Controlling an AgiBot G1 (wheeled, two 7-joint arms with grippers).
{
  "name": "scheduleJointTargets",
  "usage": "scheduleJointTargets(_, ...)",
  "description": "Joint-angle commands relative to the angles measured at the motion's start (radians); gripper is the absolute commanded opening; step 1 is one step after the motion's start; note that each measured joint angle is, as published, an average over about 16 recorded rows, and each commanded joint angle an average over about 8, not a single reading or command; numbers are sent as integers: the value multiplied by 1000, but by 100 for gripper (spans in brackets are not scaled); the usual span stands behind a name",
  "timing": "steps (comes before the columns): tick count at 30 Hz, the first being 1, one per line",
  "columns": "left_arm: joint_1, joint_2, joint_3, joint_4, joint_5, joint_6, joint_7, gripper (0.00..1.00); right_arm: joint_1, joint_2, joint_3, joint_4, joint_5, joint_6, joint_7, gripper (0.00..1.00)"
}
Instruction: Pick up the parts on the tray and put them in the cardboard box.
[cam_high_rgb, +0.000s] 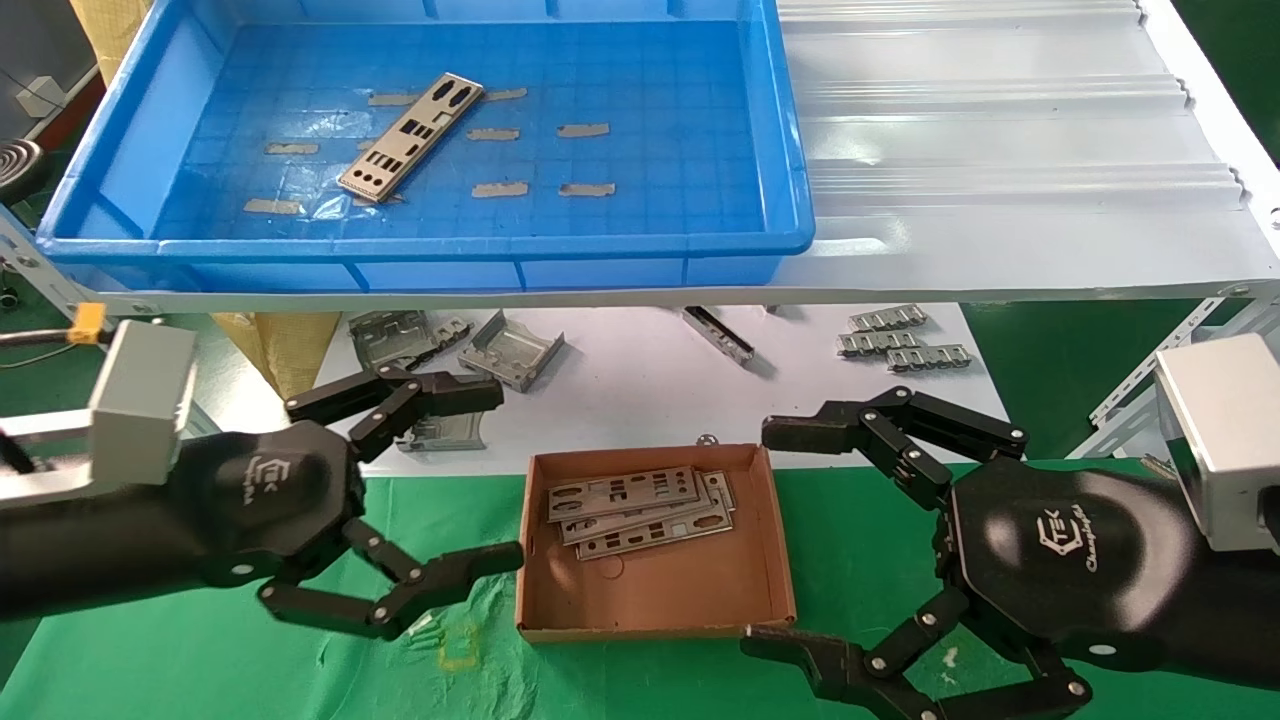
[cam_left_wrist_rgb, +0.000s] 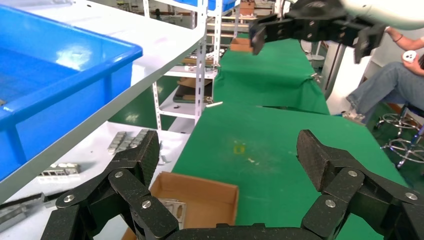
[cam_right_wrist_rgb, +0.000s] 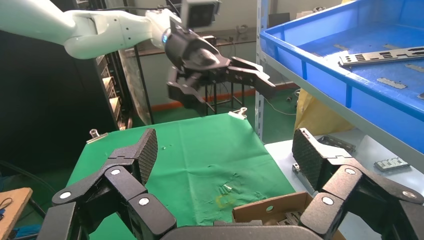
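One silver-grey punched plate (cam_high_rgb: 411, 136) lies at a slant on the floor of the blue tray (cam_high_rgb: 120, 150) at the upper left; it also shows in the right wrist view (cam_right_wrist_rgb: 382, 55). The brown cardboard box (cam_high_rgb: 770, 560) sits on the green cloth between my grippers and holds several stacked plates (cam_high_rgb: 640, 510). My left gripper (cam_high_rgb: 488, 474) is open and empty just left of the box. My right gripper (cam_high_rgb: 778, 535) is open and empty just right of it. The box also shows in the left wrist view (cam_left_wrist_rgb: 205, 192) and the right wrist view (cam_right_wrist_rgb: 272, 207).
The tray rests on a white corrugated sheet (cam_high_rgb: 1000, 150) on a raised shelf. Below it, on a white surface, lie folded grey brackets (cam_high_rgb: 512, 350) and comb-like toothed strips (cam_high_rgb: 900, 340). A yellow mark (cam_high_rgb: 458, 655) shows on the green cloth left of the box.
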Motion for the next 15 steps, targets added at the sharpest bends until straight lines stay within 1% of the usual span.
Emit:
scheduleJointTargets(1,16,-20,-15,-41,-9,-3,-24,100,0,0,0,0,0,0,0,100)
scheduleJointTargets(10,89,-108,-83,-222,-50,-16,-131,100,0,0,0,0,0,0,0,100)
scheduleJointTargets(15,119,-143,-110,-298,-66,-20,-171,100,0,0,0,0,0,0,0,100)
